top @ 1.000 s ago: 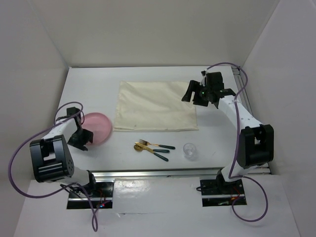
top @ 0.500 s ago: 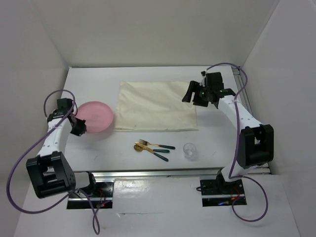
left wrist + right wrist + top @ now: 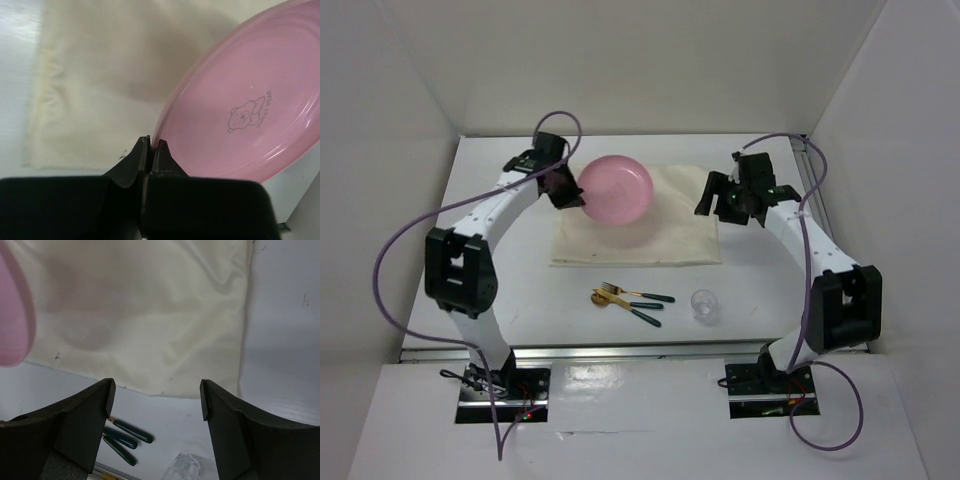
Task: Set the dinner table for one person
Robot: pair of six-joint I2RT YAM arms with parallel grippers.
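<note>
Dinner table: white, rail-edged top, boxed in by plain white walls at left, far and right, with a cream cloth lying flat on its far middle. On the bare top nearer than the cloth: gold cutlery with dark green handles and a clear glass just to its right. Left gripper is clamped on the rim of a pink plate, which is tilted above the cloth's far-left part; right gripper is spread wide and holds nothing above the cloth's right edge.
</note>
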